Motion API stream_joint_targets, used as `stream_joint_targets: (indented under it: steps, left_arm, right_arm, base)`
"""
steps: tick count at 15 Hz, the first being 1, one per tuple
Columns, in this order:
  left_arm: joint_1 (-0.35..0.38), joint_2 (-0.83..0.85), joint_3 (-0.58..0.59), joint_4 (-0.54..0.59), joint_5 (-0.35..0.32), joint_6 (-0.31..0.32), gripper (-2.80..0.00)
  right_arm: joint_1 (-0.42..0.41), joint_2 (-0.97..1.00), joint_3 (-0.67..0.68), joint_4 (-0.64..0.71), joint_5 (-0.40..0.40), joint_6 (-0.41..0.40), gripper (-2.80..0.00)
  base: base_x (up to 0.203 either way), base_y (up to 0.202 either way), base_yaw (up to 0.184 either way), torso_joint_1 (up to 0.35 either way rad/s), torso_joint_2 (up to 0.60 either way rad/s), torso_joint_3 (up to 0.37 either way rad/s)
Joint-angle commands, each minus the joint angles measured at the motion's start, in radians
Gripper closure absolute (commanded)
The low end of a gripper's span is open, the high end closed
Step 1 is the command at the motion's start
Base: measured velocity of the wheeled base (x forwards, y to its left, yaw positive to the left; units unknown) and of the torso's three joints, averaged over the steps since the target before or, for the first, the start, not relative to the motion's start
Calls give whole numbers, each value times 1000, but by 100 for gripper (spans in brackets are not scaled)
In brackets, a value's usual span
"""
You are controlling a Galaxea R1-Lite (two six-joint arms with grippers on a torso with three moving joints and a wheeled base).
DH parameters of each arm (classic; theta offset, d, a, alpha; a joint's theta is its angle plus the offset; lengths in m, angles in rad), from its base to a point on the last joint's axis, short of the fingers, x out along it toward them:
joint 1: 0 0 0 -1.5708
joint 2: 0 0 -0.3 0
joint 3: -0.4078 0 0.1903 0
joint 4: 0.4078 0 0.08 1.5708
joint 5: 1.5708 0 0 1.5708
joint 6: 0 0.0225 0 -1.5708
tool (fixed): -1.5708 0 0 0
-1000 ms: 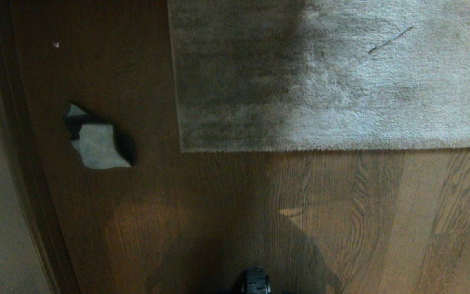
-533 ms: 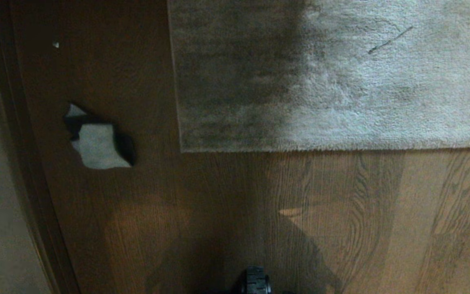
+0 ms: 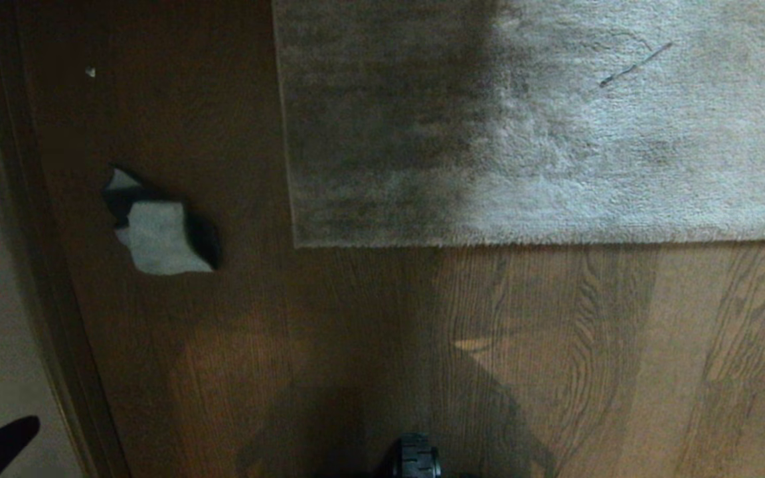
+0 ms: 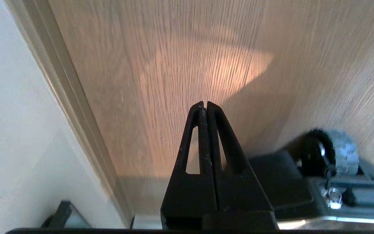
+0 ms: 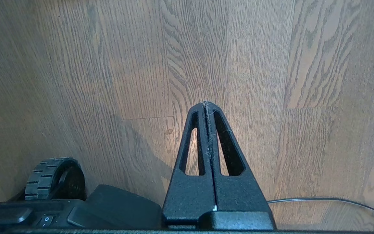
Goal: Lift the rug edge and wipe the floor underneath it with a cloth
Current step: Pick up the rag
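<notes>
Left wrist view: left gripper [image 4: 204, 104], fingers pressed together and empty, above the floor [image 4: 180, 65] beside a skirting board [image 4: 67, 94]. Right gripper [image 5: 206, 104] likewise closed, empty. Crumpled pale grey cloth [image 3: 157, 232] lies left of the flat plush rug edge [image 3: 489, 240], apart from it.

No readable text or labels anywhere, as far as visible
</notes>
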Motion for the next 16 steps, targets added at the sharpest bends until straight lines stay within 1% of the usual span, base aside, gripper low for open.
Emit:
stream_joint_targets:
  steps: [1,4,7,9,14,16]
  left_arm:
    - [-5,104,3,1,0,-1,0]
    - [-8,181,6,-1,-3,-1,0]
    - [-25,233,6,-13,-32,-1,0]
    - [-43,267,6,-42,-38,-1,0]
    - [-43,349,9,-136,-29,2,0]
    - [-43,360,10,-142,-31,-1,0]
  right_arm:
    - [1,0,0,0,0,0,0]
    - [1,0,0,0,0,0,0]
    - [2,0,0,0,0,0,0]
    - [1,0,0,0,0,0,0]
    - [0,0,0,0,0,0,0]
    - [0,0,0,0,0,0,0]
  base:
    - [0,0,0,0,0,0]
    - [0,0,0,0,0,0]
    - [0,0,0,0,0,0]
    - [0,0,0,0,0,0]
    - [0,0,0,0,0,0]
    - [0,0,0,0,0,0]
